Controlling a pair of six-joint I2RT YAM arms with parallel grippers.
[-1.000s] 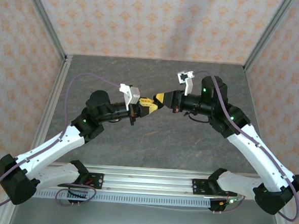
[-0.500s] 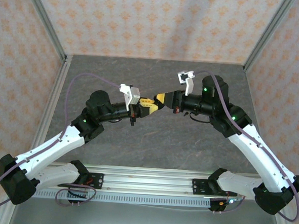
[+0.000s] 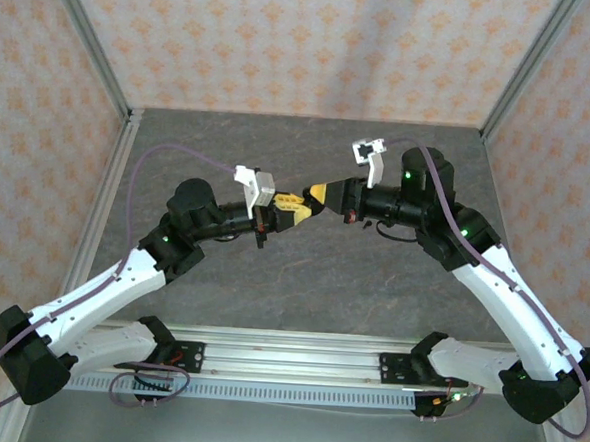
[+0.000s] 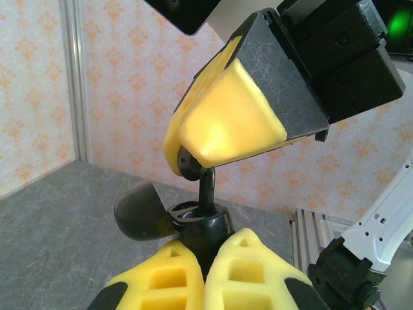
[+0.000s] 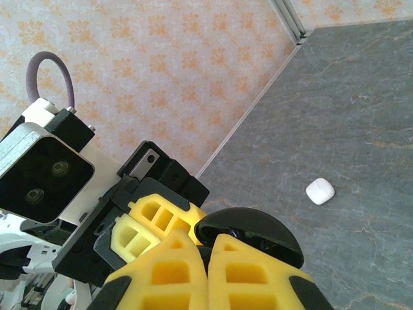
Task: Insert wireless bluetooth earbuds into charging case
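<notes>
Scarcely shifted, left end effector (image 4: 206,250) clamps black charging case (image 4: 197,225), right end effector (image 5: 205,242) pinches black earbud (image 4: 206,186) at its opening

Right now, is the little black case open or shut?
Open. The black case has its lid flipped aside, and a black earbud points into it.

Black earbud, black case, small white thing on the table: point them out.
black earbud (image 4: 206,185), left wrist view, its stem.
black case (image 4: 139,212), left wrist view, its open lid.
small white thing (image 5: 320,191), right wrist view, its middle.
</notes>
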